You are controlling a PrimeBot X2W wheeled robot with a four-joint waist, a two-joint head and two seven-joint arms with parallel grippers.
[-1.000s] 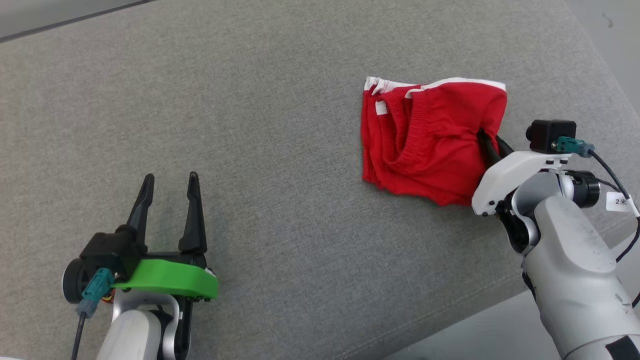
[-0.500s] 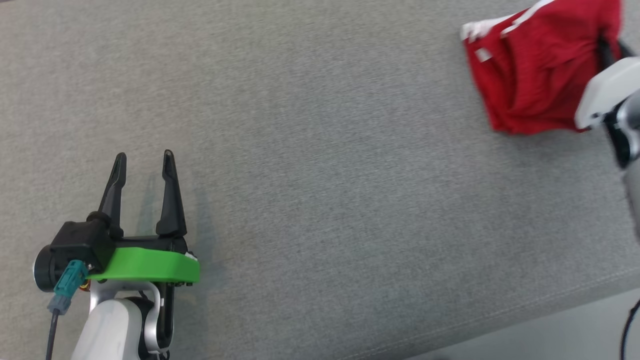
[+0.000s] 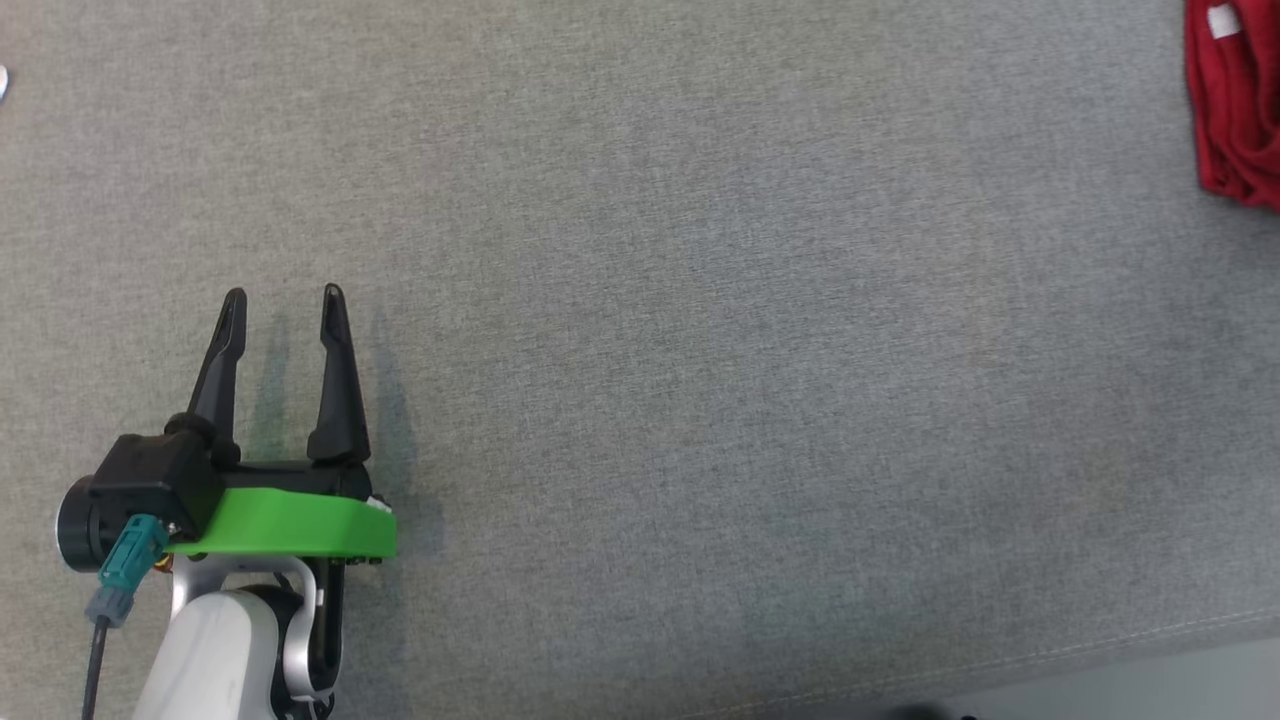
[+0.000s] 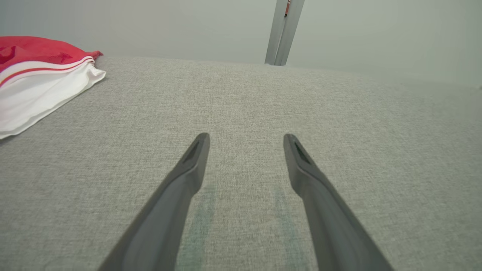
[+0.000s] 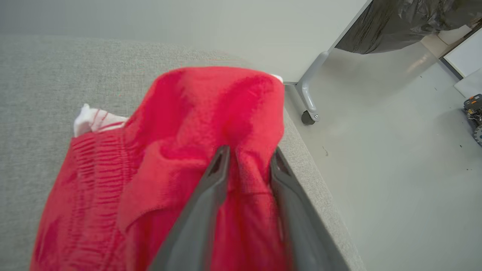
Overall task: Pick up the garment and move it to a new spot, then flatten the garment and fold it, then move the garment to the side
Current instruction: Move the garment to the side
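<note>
Looks like the last step, garment to the side: red garment [image 3: 1235, 110] lies bunched, roughly folded, by the tabletop's [image 3: 700, 350] right edge, with white trim and a ribbed waistband showing. Right hand [image 5: 250, 152] has its fingers slightly parted with a cloth ridge between them; can't tell if it is gripping or letting go. Next: open fully and back out without dragging the cloth. Left hand [image 3: 283, 295] open, empty, well apart.

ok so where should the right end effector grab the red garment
Likely the raised fold of the red garment, nearest the edge of the grey surface, approached from that edge side, as the right end effector is lined up. The fabric bunches into a pinchable ridge there; elsewhere it lies flatter.
</note>
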